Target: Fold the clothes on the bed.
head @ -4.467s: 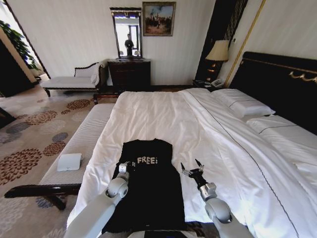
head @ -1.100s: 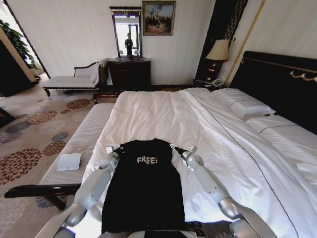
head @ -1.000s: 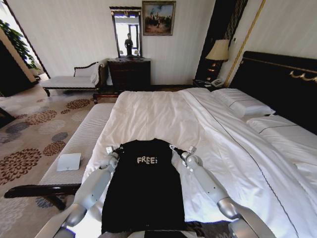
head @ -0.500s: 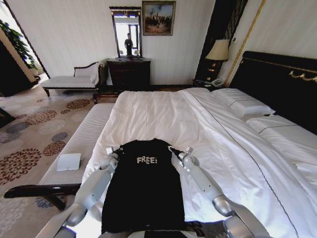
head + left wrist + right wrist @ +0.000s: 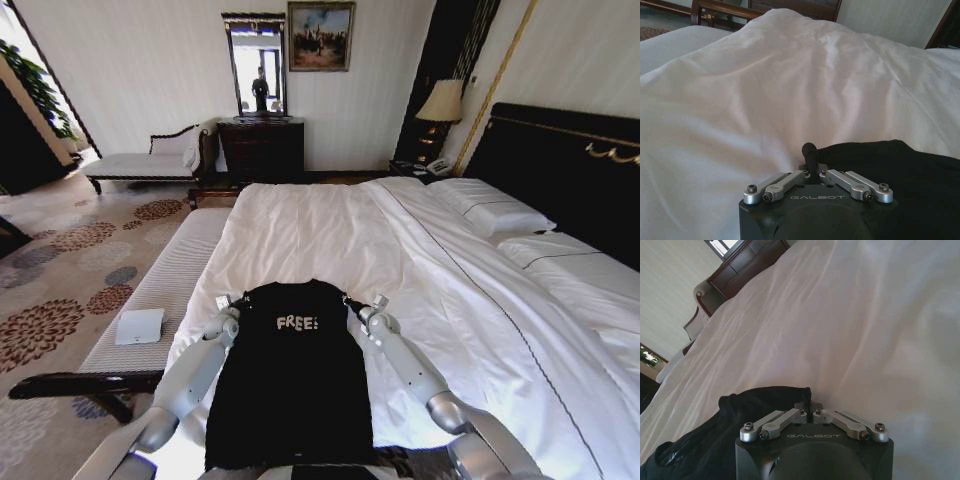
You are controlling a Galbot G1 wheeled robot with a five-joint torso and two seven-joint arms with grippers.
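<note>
We see the black T-shirt (image 5: 292,375) lying flat near the foot end of the bed (image 5: 330,230), chest print facing up, collar toward the dresser. Left gripper (image 5: 232,306) sits at the shirt's left shoulder corner; right gripper (image 5: 352,303) at the right shoulder corner. In the wrist views, left gripper (image 5: 810,162) fingers are pinched together on the shirt edge (image 5: 880,160), and right gripper (image 5: 807,407) fingers are clenched on the black fabric (image 5: 760,400) too. Both arms reach forward along the shirt's sides.

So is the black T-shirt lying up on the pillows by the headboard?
No, the black T-shirt lies flat near the foot of the bed, far from the pillows.
</note>
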